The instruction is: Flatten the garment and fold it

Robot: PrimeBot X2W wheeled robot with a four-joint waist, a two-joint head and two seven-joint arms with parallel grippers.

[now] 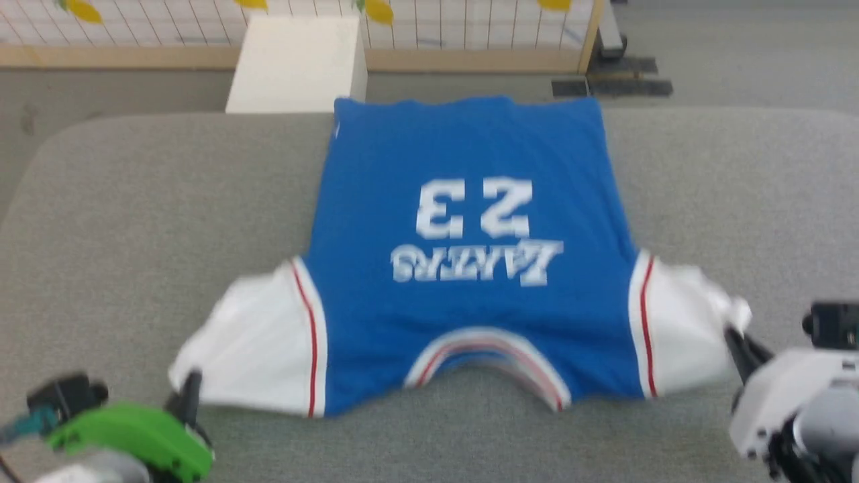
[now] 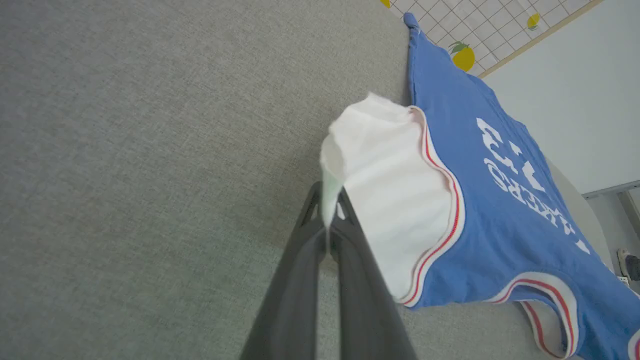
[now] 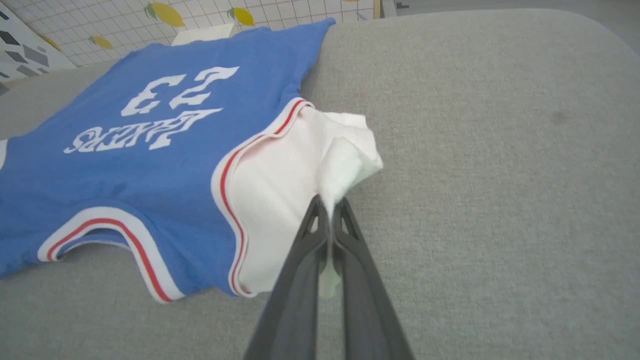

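Held partly up off the big grey surface (image 1: 121,201), the blue shirt (image 1: 470,154) sits near the middle, with its neck hole toward the robot and its bottom edge at the far rim. A white box (image 1: 295,64) stands behind the surface. The left jaws are closed tight on the tip of the left white sleeve (image 2: 395,200). The right jaws pinch the bunched tip of the right white sleeve (image 3: 275,190).

1. You see a grey fabric table (image 1: 134,221) with rounded far corners.
2. Behind its far edge stands a white box (image 1: 295,64).
3. Further back is a white grid panel (image 1: 463,23) with yellow lemon pictures and a wooden frame (image 1: 470,60).
4. Dark mats (image 1: 611,86) lie beside it.
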